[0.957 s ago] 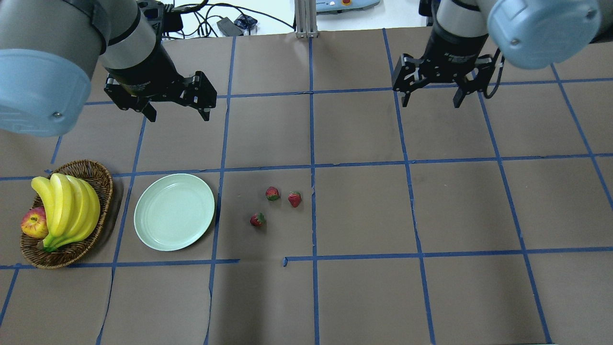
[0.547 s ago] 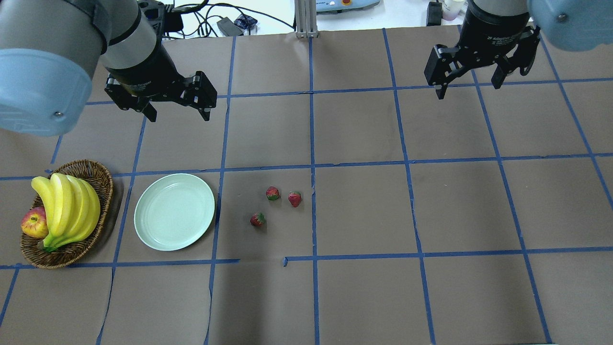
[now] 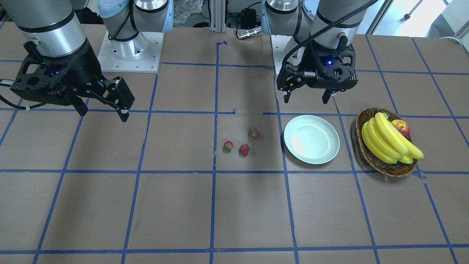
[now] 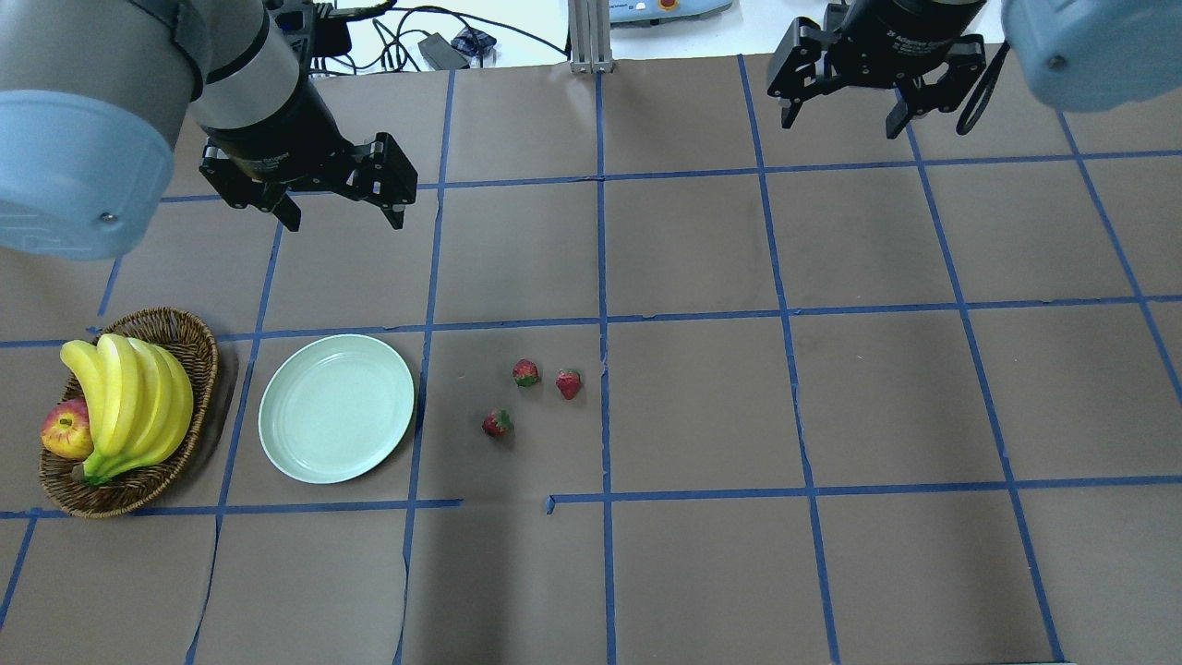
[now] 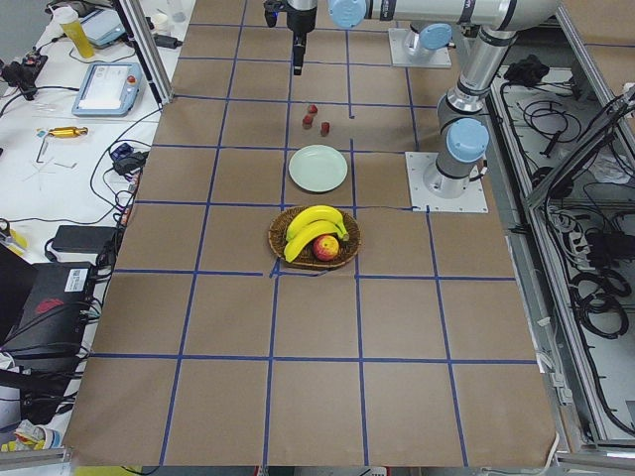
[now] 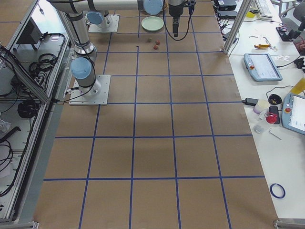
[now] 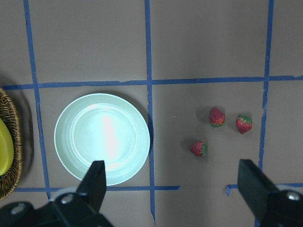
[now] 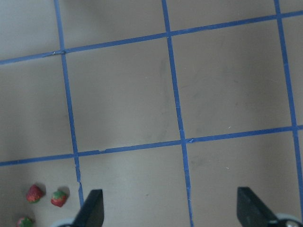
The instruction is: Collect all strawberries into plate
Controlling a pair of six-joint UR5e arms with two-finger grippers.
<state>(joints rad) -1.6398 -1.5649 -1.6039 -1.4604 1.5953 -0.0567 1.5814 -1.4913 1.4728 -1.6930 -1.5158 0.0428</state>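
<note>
Three strawberries [image 4: 525, 372] on table [image 4: 702, 416] near mint-green plate [image 4: 336, 408], left wrist view framing both, right wrist view only berries at lower-left; left gripper [image 4: 343, 222], right gripper [image 4: 838, 126]: jaws wide, holding nothing.

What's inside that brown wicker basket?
A bunch of yellow bananas fills most of the wicker basket, with a red-yellow apple tucked against them at one edge. The bananas cover the basket's floor, so anything beneath them cannot be seen.

Strawberry [image 8: 24, 222] cut by right wrist view's bottom edge, apple [image 4: 63, 430] half behind bananas [image 4: 138, 397]
</note>
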